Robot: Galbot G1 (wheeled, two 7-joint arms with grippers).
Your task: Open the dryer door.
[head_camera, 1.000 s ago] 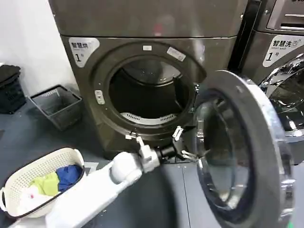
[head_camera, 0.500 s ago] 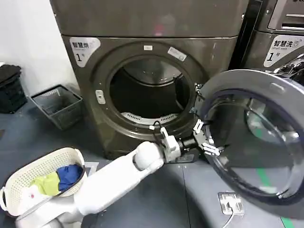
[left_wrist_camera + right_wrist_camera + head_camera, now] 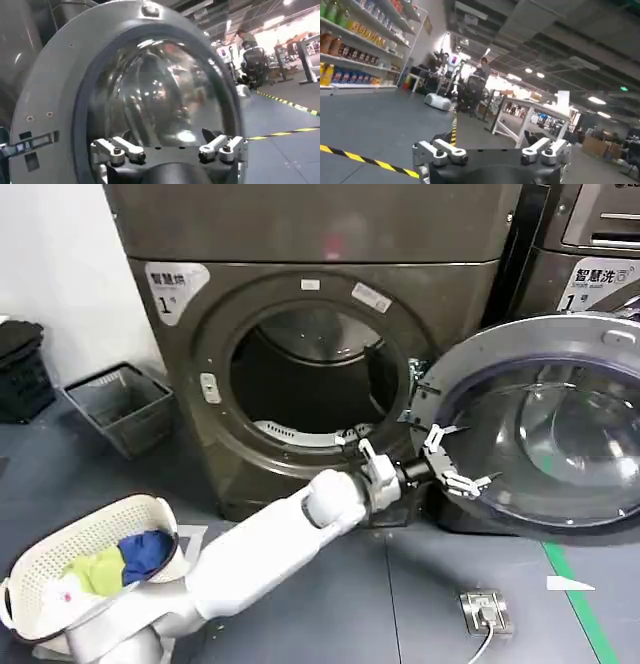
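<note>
Head view: the dryer door (image 3: 540, 424) hangs swung wide, right of the drum opening (image 3: 310, 379). Left gripper (image 3: 452, 464), fingers spread and empty, sits against the door's inner face near its hinge side; pushing rightward should widen it.

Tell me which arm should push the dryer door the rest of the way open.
Left. Its end effector is open at the dryer door beside the inner rim; the right end effector faces the room.
</note>
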